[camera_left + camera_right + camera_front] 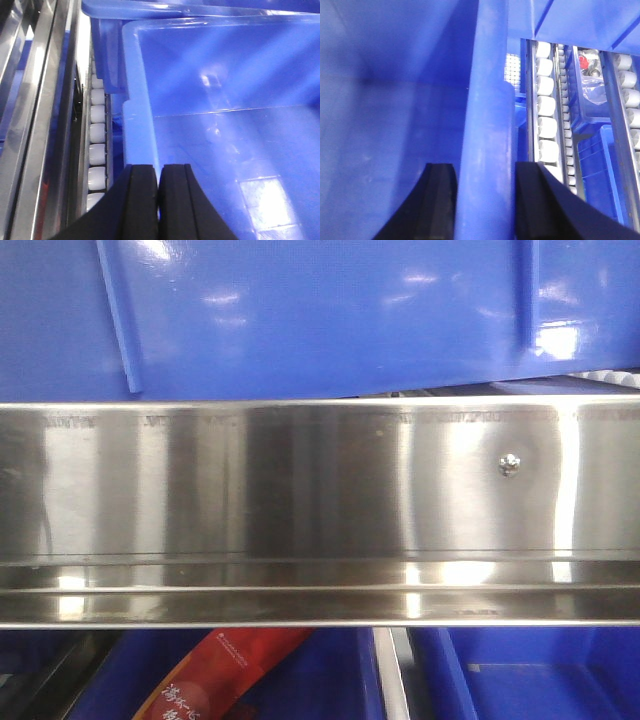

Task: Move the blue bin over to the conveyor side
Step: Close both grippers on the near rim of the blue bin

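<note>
The blue bin [320, 310] fills the top of the front view, its ribbed glossy wall just behind the steel rail. In the left wrist view I look into the bin's bare inside [225, 100]. My left gripper [159, 172] sits over the bin's left rim [140, 125] with its black fingers [142, 200] pressed together, only a thin blue sliver showing between them. In the right wrist view my right gripper [485, 167] straddles the bin's thick rim [487, 125], one finger [440, 200] inside the bin and the other outside, both against the rim. The conveyor side is in view.
A shiny stainless-steel rail [300, 480] with one screw [510, 465] crosses the front view. Below it are more blue bins [530, 680] and a red packet [215, 670]. White rollers [97, 132] [545, 105] run beside the bin. A clear bag of parts [592, 85] lies to the right.
</note>
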